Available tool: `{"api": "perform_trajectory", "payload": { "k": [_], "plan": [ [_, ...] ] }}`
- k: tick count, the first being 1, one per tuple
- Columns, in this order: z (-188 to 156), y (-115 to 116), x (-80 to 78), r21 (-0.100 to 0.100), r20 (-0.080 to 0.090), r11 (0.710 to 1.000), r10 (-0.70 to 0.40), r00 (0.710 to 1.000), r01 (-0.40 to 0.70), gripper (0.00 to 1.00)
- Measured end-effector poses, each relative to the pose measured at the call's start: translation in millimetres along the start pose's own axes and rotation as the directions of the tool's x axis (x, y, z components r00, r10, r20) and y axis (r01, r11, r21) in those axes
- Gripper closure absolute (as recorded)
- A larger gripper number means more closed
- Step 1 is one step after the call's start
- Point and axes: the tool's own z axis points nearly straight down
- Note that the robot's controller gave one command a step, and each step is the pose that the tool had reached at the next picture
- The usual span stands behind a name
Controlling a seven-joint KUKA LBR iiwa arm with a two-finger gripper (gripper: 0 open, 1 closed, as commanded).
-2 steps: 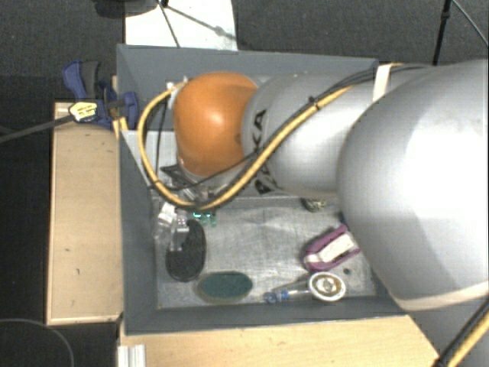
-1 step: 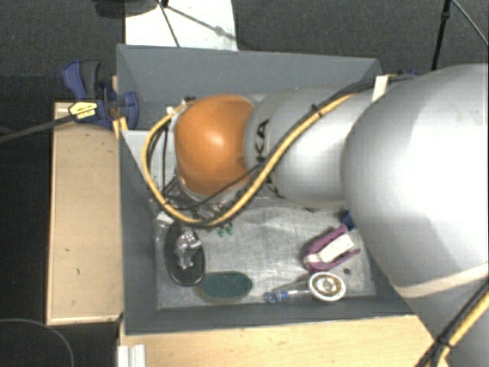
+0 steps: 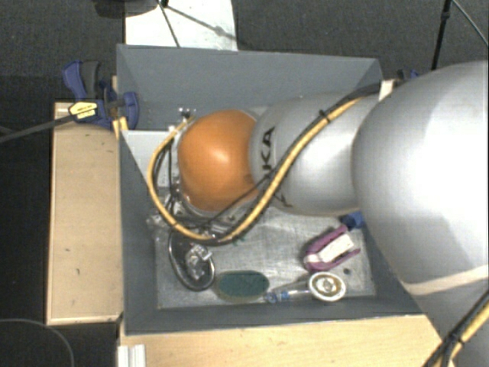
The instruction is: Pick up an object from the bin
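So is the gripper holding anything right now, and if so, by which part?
It cannot be told. The gripper sits low in the bin at the view's left, under the orange cover, with a dark green oval thing just beside it.

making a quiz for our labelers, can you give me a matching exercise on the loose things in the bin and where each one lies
Things: 1 dark green oval; 2 round white disc; 3 purple and white piece; 4 small blue piece.
Places: a against the arm, highest in view; b between disc and blue piece; c leftmost of the four, by the lower wall; d just right of the oval.
Pairs: 1-c; 2-d; 3-b; 4-a
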Motion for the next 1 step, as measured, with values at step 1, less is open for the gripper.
{"api": "perform_trajectory", "payload": {
  "k": [1],
  "plan": [
    [1.6, -8.3, -9.9, -0.002, -0.003, 0.993, -0.116, 0.993, 0.116, 0.0]
  ]
}}
